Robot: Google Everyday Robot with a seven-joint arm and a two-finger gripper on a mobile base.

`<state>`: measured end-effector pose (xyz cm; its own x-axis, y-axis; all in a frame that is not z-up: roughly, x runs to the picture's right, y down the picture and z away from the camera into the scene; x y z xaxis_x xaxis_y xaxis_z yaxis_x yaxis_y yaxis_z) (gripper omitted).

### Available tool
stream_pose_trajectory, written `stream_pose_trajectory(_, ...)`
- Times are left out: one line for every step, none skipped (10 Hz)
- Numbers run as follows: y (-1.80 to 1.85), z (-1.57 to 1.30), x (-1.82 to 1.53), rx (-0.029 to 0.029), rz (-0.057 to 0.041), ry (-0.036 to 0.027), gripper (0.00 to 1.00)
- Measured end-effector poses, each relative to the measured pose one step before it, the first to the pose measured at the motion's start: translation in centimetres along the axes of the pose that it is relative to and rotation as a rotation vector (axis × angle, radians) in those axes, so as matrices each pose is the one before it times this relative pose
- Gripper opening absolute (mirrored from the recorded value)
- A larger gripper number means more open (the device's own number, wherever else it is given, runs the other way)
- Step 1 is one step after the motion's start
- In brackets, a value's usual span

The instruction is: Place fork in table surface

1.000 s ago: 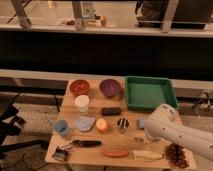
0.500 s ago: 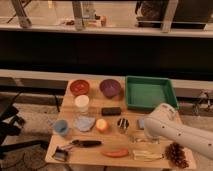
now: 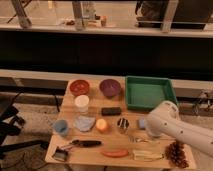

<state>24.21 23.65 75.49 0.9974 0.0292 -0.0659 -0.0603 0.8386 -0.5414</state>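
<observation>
Wooden tabletop (image 3: 68, 100) with assorted items. Hand (image 3: 146, 134) is lowered at the front right, beneath the white arm; whether it is open cannot be told. Fork (image 3: 141, 140) lies just beside it; only withdrawal is judged next.

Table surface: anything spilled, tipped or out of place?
Nothing stands out. Items sit in rough rows on the table surface, nothing visibly spilled or tipped; green tray sits squarely at the back right. The fork lies flat near the front. The gripper is hidden behind the white arm.
</observation>
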Motion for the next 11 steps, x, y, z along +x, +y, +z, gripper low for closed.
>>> stream_pose_trajectory(-0.561,-1.458,-0.179,0.01842,0.00641,-0.01073,0.80)
stream_pose_trajectory(-0.446,-1.463,-0.040,0.01599,0.00733,-0.01053,0.80)
stream_pose_trajectory(-0.129,-0.935,-0.054,0.00677,0.00787,-0.01096,0.80)
stream_pose_trajectory(-0.014,-0.424,0.004,-0.00512,-0.00593,-0.00048,0.80)
stream_pose_trajectory(0.339,0.066,0.219,-0.01676,-0.00448,0.00108,0.80)
stream_pose_trajectory(0.283,0.407,0.319,-0.00781,0.00259,0.00170,0.80)
stream_pose_trajectory(0.733,0.877,0.258,-0.01362,0.01760,-0.00781,0.80)
stream_pose_trajectory(0.205,0.307,-0.021,-0.00120,0.00842,-0.00613,0.80)
stream_pose_trajectory(0.075,0.030,-0.249,-0.00085,0.00287,-0.00570,0.80)
stream_pose_trajectory(-0.019,-0.120,-0.343,-0.00319,0.00198,-0.00693,0.80)
stream_pose_trajectory(0.188,0.007,0.083,-0.01071,0.00678,-0.00619,0.80)
